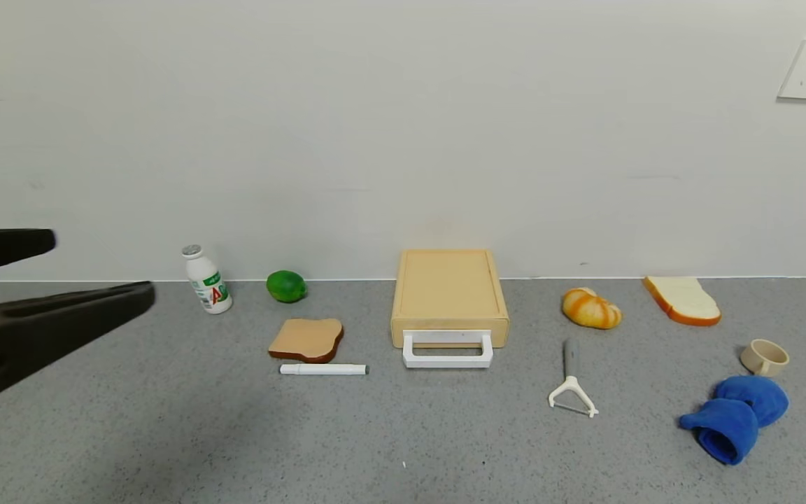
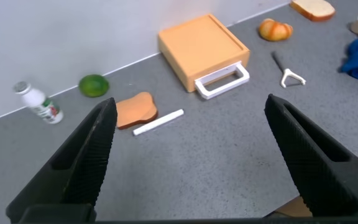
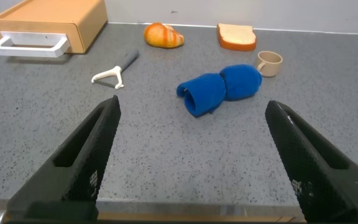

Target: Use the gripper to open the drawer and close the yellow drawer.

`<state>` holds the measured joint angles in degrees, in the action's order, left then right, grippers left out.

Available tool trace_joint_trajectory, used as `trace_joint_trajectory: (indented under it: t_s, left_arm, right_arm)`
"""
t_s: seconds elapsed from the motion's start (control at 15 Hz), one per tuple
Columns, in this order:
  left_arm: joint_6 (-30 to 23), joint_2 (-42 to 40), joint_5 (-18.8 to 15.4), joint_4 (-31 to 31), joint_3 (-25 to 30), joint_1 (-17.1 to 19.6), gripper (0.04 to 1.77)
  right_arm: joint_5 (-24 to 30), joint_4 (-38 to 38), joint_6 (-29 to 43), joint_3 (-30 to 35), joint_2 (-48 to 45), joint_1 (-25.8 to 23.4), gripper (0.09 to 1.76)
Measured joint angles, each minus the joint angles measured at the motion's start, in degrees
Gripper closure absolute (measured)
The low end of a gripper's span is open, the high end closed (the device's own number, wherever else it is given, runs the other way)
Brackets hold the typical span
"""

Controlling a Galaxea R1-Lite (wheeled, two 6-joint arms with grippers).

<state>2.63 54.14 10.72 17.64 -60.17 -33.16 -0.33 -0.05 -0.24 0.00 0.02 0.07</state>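
— So where do the jaws stand?

— Left gripper (image 1: 88, 269) is spread wide and empty, hovering at the left edge of the worktop. Right gripper (image 3: 191, 155) is out of the head view; its wrist camera shows it released too, over the near right part.

— And the drawer?

— The yellow drawer (image 1: 449, 294) sits mid-worktop against the back edge, tray apparently pushed in, white loop handle (image 1: 448, 350) facing the front edge.

— Which step?

— Withdrawing, with the drawer shut, I'd judge. Next, the left gripper must withdraw out of the head view, leaving the drawer shut.

— Anything readable?

— The white bottle (image 1: 208, 279) near the back left carries a green label with a red "A"; the rest is probably too small to read.
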Motion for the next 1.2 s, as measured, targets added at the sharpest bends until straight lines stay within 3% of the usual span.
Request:
trace_joint_trajectory:
  t_s: [0.33, 0.93, 1.07, 1.2]
  left_arm:
    - [0.5, -14.9, 0.1, 5.7, 6.6, 10.9, 0.09]
    - [0.4, -34.2, 0.1, 14.2, 11.1, 31.8, 0.09]
    - [0.4, -37.8, -0.6, 14.8, 11.7, 33.6, 0.09]
    - [0.3, -41.4, -3.1, 14.7, 13.6, 33.1, 0.09]
  right_arm:
    - [0.0, 0.0, 0.0, 0.0, 0.0, 0.0, 0.14]
    - [0.0, 0.0, 0.0, 0.0, 0.0, 0.0, 0.14]
    - [0.0, 0.0, 0.0, 0.0, 0.0, 0.0, 0.14]
    - [0.0, 0.0, 0.0, 0.0, 0.0, 0.0, 0.14]
